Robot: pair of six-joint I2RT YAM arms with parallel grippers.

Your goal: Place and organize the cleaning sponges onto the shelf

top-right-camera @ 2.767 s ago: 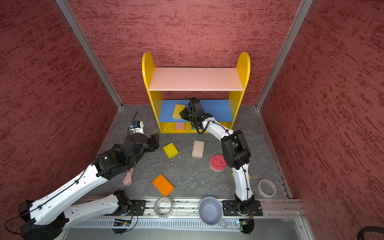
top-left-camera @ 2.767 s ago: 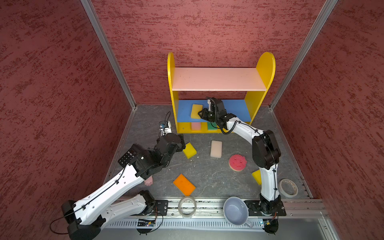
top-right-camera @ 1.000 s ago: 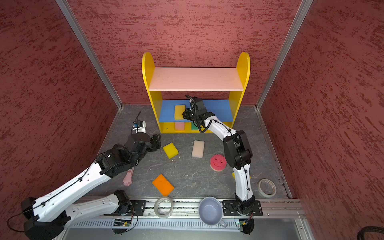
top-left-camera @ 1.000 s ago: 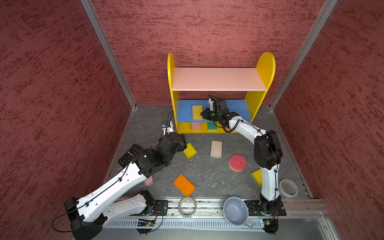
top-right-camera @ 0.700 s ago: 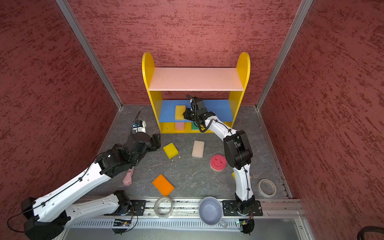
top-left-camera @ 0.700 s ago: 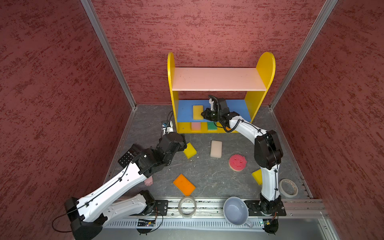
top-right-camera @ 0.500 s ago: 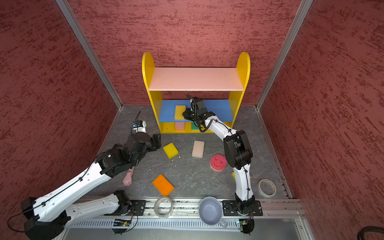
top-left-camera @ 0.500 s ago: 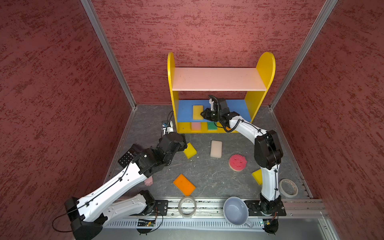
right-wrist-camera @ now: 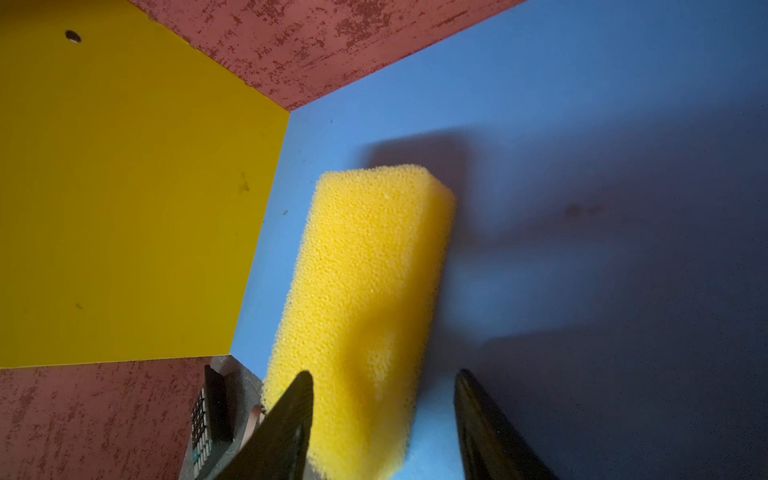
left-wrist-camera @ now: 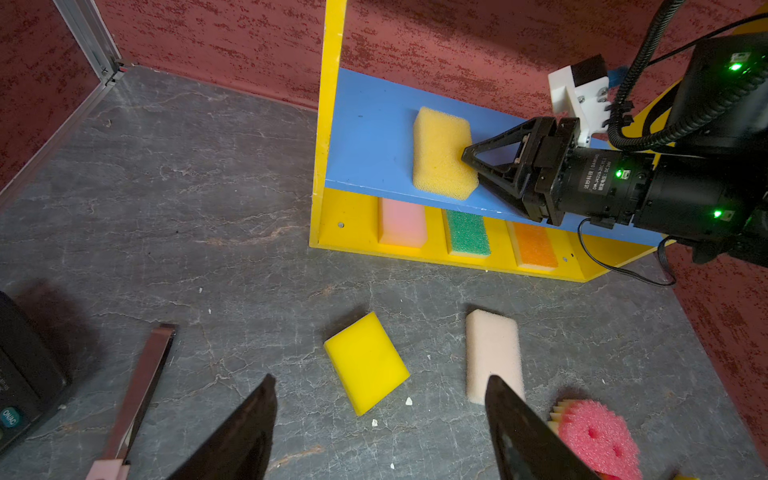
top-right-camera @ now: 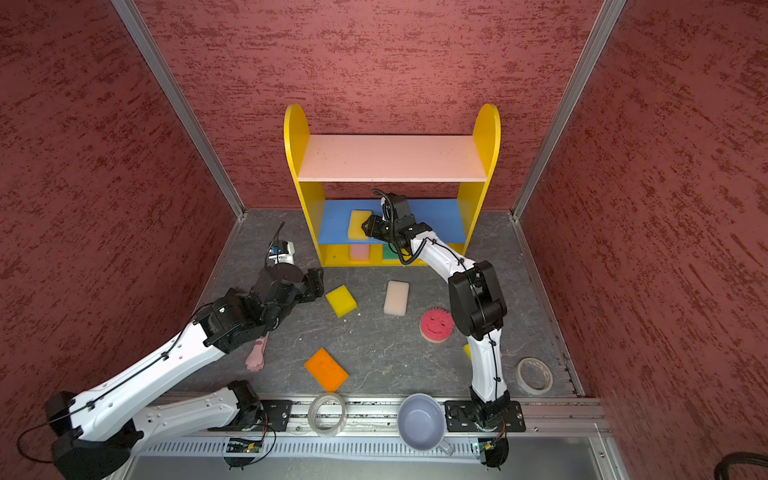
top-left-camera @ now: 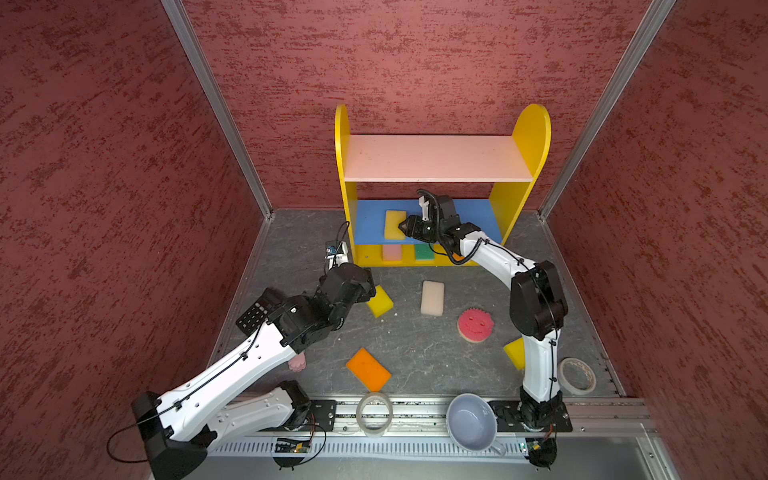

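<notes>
1. Red textured walls close in the grey marbled desk (top-left-camera: 424, 357), and the shelf (top-left-camera: 531, 135) stands against the back wall.
2. Your porous yellow sponge (top-left-camera: 395, 224) (top-right-camera: 359, 224) (left-wrist-camera: 442, 153) (right-wrist-camera: 365, 291) lies flat on the blue middle board (top-left-camera: 370, 226) (left-wrist-camera: 370, 137). It is toward the board's left end, near the yellow side panel but apart from it.
3. Your right pincer (top-left-camera: 401, 226) (left-wrist-camera: 467, 154) (right-wrist-camera: 382, 374) sits at that sponge's near end with its jaws parted.
   - The right wrist view shows one finger over the foam's corner and bare blue board between the foam and the other finger.
   - Nothing is gripped, and a dent shows in the foam.
4. Only the left wrist view shows the base row plainly: pink sponge (left-wrist-camera: 401, 222), green sponge (left-wrist-camera: 467, 232) and orange sponge (left-wrist-camera: 534, 247), side by side. In both top views the right arm covers most of the orange one.
5. Your left pincer (top-left-camera: 365, 289) (left-wrist-camera: 380, 377) hovers wide open and empty over the desk, near the bright yellow sponge (top-left-camera: 379, 301) (left-wrist-camera: 365, 361).
   - The pale sponge (top-left-camera: 432, 297) lies just beyond it.
   - Farther out lie the smiley sponge (top-left-camera: 475, 325) and the loose orange sponge (top-left-camera: 368, 369).
   - Another yellow sponge (top-left-camera: 515, 351) is half hidden behind the right arm.
6. Nearly three seconds ago the porous sponge sat slightly askew at the pincer's tip, and now it lies square to the board. The left arm has barely shifted, and the loose sponges lie where they did.
</notes>
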